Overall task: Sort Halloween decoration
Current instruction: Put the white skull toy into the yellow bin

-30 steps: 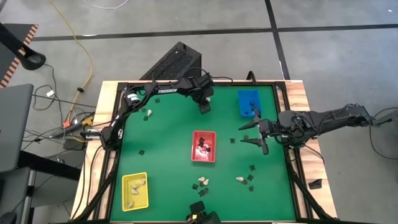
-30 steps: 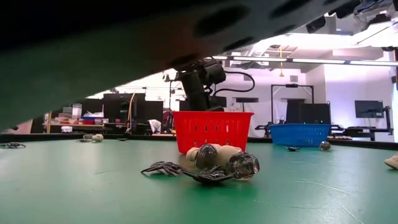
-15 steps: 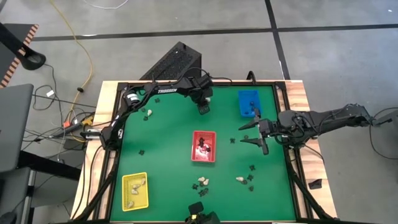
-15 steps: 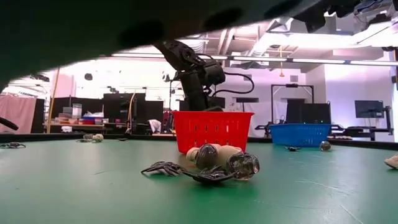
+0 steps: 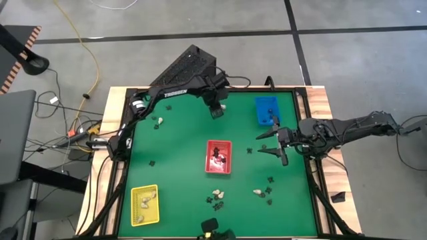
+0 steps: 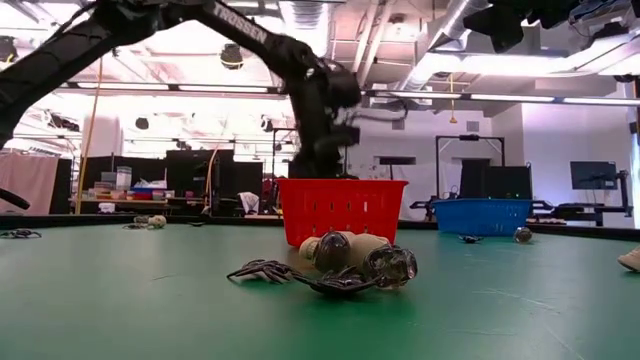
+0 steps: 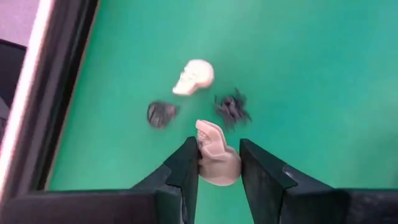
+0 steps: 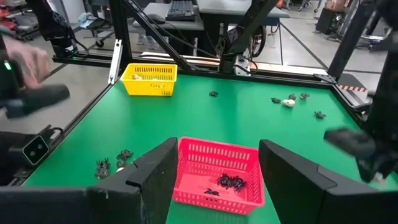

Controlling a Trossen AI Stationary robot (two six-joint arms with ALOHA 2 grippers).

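Skull [image 7: 216,157] is being pinched lengthwise by left end effector [image 7: 219,163] near desk's [image 5: 180,147] far edge; right end effector [image 5: 272,143] is partly open.

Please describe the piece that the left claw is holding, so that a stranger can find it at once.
Look at the far edge of the green table, left of the blue tray, where the left claw hangs. Between its fingers sits a cream skull. Unlike the second skull and two black pieces lying on the mat, this one is gripped.

Cream skull [image 7: 216,158] half hidden between left tool's fingers [image 7: 184,168], small dark piece [image 7: 161,114] blurred, unidentifiable
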